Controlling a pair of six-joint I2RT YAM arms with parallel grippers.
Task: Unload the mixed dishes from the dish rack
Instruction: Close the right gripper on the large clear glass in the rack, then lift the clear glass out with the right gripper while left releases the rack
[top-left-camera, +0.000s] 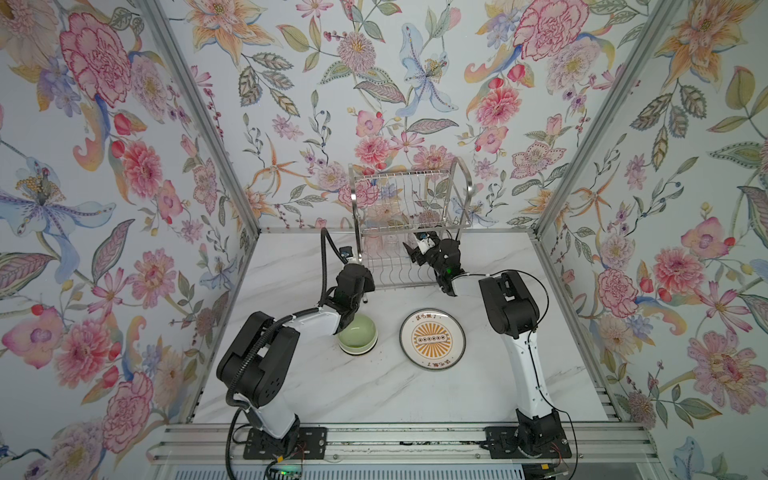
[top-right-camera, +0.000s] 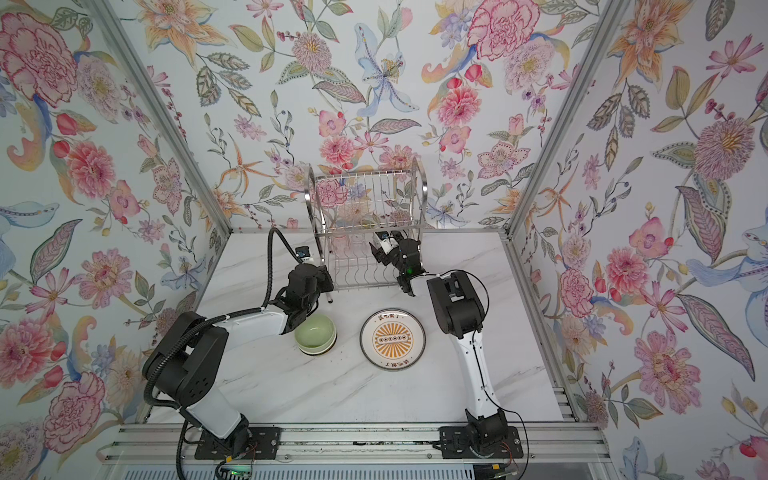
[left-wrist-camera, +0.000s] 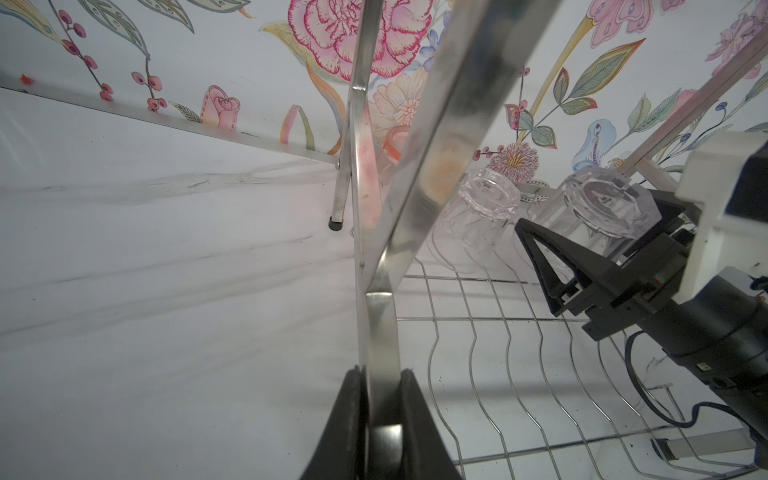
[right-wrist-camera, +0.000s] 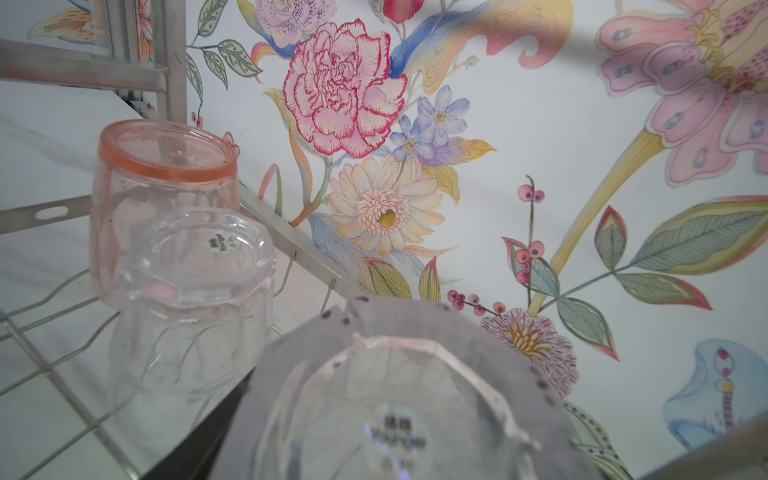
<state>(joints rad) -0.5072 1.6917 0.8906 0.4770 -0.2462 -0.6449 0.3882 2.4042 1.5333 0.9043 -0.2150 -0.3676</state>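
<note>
1. Nearest my side, the sunburst plate (top-left-camera: 432, 338) lies flat on the marble table (top-left-camera: 374, 399), right of the middle and between the two arms. In both top views I can read an orange ray pattern with dark characters around its rim.
2. The green bowl (top-left-camera: 358, 337) stands upright to the left of the plate, apart from it. The left arm's forearm crosses over the bowl's left edge.
3. Further in, the left gripper (left-wrist-camera: 382, 372) is clamped on the dish rack (top-left-camera: 399, 195). In the left wrist view its two black fingers (left-wrist-camera: 349, 415) press from both sides on the flat steel side frame (left-wrist-camera: 380, 332), low at the rack's left end.
4. At about the same depth, the right gripper (left-wrist-camera: 598, 216) reaches into the rack's lower tier from the front right. Its fingers stand wide, one on each side of an upturned clear cup (right-wrist-camera: 386, 407). I cannot tell whether the pads are pressing on the glass or only flanking it. The cup sits base up on the wire floor.
5. Just beside it, toward the rack's left end, the second clear cup (right-wrist-camera: 195, 291) also stands upside down on the same tier.
6. Past that one, the pink cup (right-wrist-camera: 166, 166) stands upside down close behind it, nearest the left side frame.
7. The rack itself stands at the back of the table, up against the floral wall (top-left-camera: 415, 83).
</note>
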